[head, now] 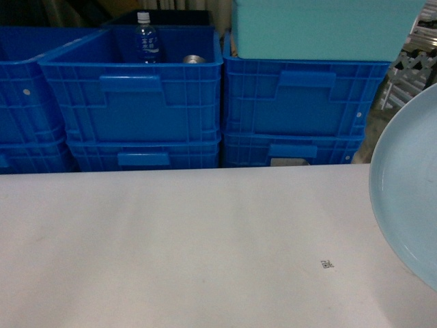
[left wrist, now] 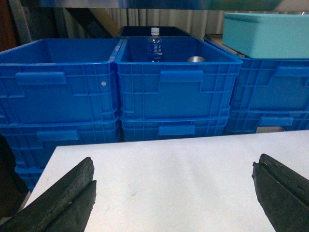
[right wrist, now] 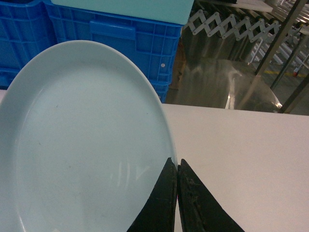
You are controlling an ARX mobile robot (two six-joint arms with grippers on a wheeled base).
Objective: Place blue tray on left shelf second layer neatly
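Note:
The blue tray (right wrist: 82, 140) is a pale light-blue round dish that fills the left of the right wrist view. My right gripper (right wrist: 176, 163) is shut on its right rim, one finger over the inside and one outside. The head view shows the blue tray (head: 410, 198) tilted up above the white table at the right edge; the gripper itself is out of frame there. My left gripper (left wrist: 174, 171) stands open over the near part of the white table (left wrist: 174, 164), with nothing between its fingers. The left shelf second layer is out of view.
Stacked deep-blue crates (head: 133, 102) line the far edge of the table. One holds a bottle (head: 145, 41) and a can (head: 193, 59). A teal box (head: 321, 27) rests on the right stack. Silver metal racking (right wrist: 251, 29) stands beyond the table to the right.

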